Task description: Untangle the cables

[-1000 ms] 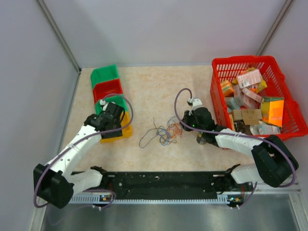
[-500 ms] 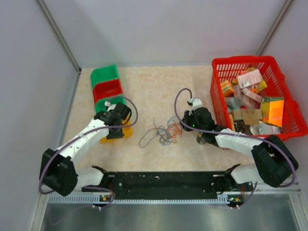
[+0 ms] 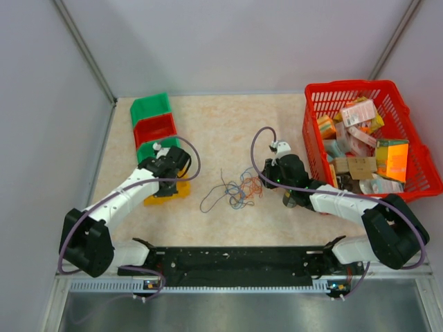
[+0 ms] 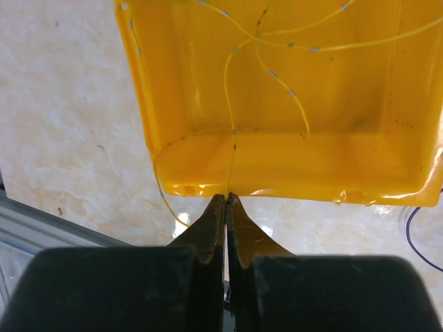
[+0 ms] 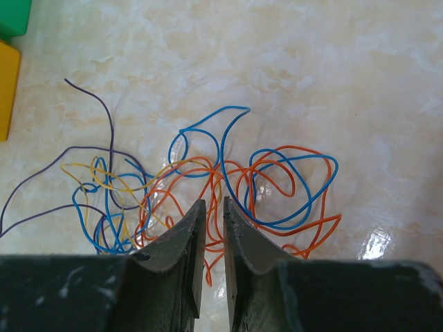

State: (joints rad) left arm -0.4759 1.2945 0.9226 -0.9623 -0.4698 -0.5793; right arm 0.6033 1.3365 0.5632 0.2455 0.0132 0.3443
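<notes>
Cables are found at the middle of the surface, between the two arms, while one yellow cable lies apart in the yellow bin, draped over its near wall. The left jaws are pressed together at that wall, and the yellow cable runs right to their tips; whether it is pinched there cannot be told. The right jaws are held a slit apart over the near edge of the tangle, and nothing is seen clamped between them. The step in hand is judged to be the drawing out of one strand at a time. A free end should be picked rather than a crossing, the pull should be kept slow and low along the surface, and the rest of the knot should be pinned by the other arm so that no loops are tightened. The tangle itself is seen as hair-thin strands: orange and blue loops laced through one another, a few pale yellow ones woven in, and a purple strand trailing off to one side.
</notes>
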